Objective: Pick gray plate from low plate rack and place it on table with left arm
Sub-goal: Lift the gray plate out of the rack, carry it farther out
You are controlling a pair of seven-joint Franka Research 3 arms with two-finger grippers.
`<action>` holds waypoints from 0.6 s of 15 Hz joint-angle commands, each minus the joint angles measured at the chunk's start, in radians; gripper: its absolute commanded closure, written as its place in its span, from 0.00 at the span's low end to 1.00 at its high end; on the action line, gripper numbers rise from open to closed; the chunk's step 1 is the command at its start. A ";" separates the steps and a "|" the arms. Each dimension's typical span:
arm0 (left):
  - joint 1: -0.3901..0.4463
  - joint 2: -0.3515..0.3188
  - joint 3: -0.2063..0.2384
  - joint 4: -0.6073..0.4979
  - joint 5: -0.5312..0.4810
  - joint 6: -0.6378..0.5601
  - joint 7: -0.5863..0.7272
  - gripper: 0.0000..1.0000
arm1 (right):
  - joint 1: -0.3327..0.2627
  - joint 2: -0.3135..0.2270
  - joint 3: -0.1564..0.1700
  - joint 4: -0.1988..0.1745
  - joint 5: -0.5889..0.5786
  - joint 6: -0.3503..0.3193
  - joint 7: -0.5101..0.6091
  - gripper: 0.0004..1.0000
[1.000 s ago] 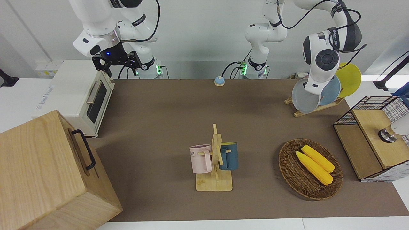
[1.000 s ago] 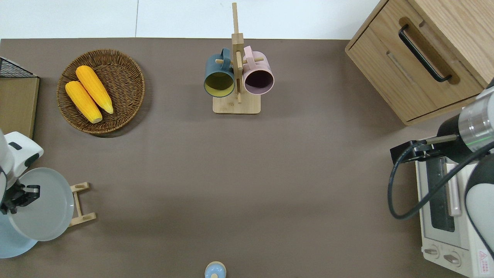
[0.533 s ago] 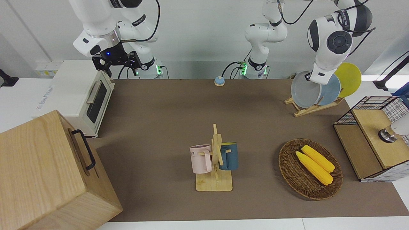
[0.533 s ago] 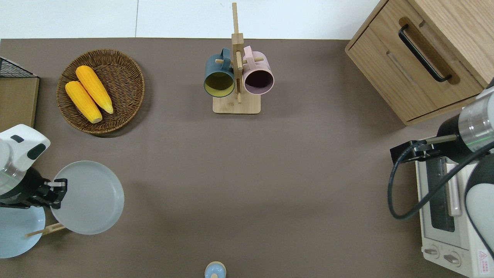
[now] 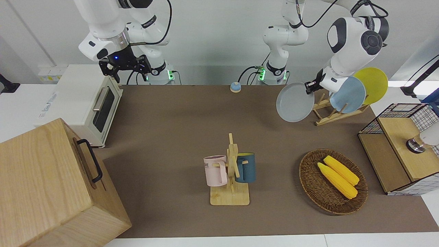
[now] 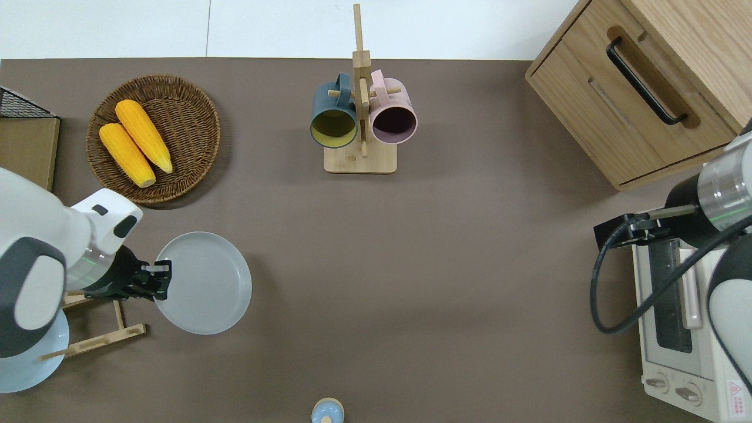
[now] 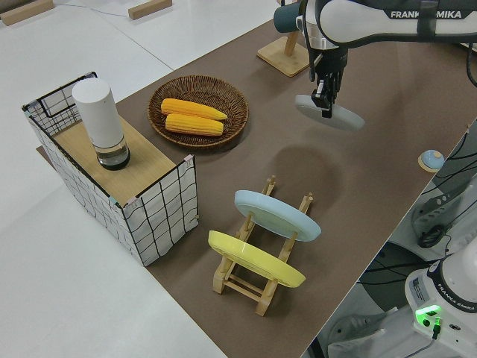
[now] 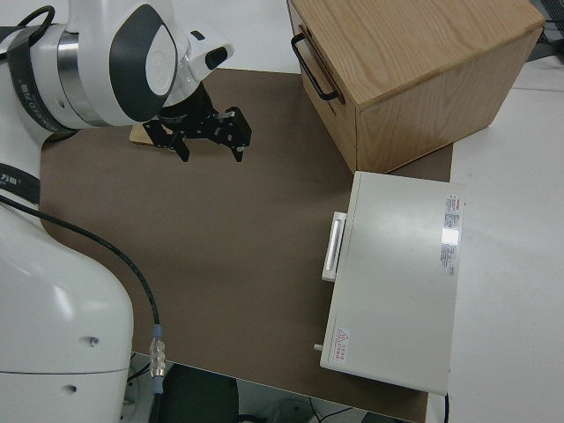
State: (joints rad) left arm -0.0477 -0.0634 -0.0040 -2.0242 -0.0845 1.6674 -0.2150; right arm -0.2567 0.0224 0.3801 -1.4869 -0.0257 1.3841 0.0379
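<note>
My left gripper [image 6: 157, 279] is shut on the rim of the gray plate [image 6: 205, 283] and holds it in the air. The plate is tilted and hangs over the brown table [image 6: 411, 264], just off the low plate rack [image 6: 100, 341] toward the table's middle. The same grip shows in the front view [image 5: 310, 85] with the plate [image 5: 295, 102], and in the left side view [image 7: 324, 97] with the plate [image 7: 332, 113]. The rack [image 5: 337, 115] holds a light blue plate [image 5: 347, 94] and a yellow plate [image 5: 372, 80]. My right gripper [image 8: 211, 145] is open and parked.
A mug tree [image 5: 230, 171] with a pink and a blue mug stands mid-table. A wicker basket [image 5: 305, 171] holds two corn cobs. A wire crate [image 5: 401, 147], a wooden drawer cabinet [image 5: 44, 185], a toaster oven [image 5: 82, 99] and a small blue bell [image 5: 235, 87] line the edges.
My left gripper has lifted the gray plate out of the rack and carried it toward the table's middle, away from the other plates. The right arm has not moved.
</note>
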 commanded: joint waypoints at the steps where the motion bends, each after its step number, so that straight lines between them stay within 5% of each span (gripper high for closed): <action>1: -0.006 -0.015 -0.046 -0.112 -0.015 0.121 -0.055 1.00 | -0.026 -0.002 0.023 0.010 -0.007 -0.014 0.013 0.02; 6: -0.006 -0.003 -0.076 -0.186 -0.011 0.232 -0.087 0.93 | -0.026 -0.002 0.023 0.010 -0.007 -0.014 0.013 0.02; 8: -0.004 0.005 -0.076 -0.188 -0.008 0.229 -0.086 0.63 | -0.026 -0.002 0.023 0.010 -0.007 -0.014 0.013 0.02; 9: -0.004 0.008 -0.076 -0.188 -0.001 0.227 -0.086 0.33 | -0.026 -0.002 0.023 0.010 -0.007 -0.014 0.013 0.02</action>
State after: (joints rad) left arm -0.0472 -0.0521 -0.0780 -2.1794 -0.0861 1.8654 -0.2850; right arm -0.2567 0.0224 0.3801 -1.4869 -0.0257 1.3841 0.0379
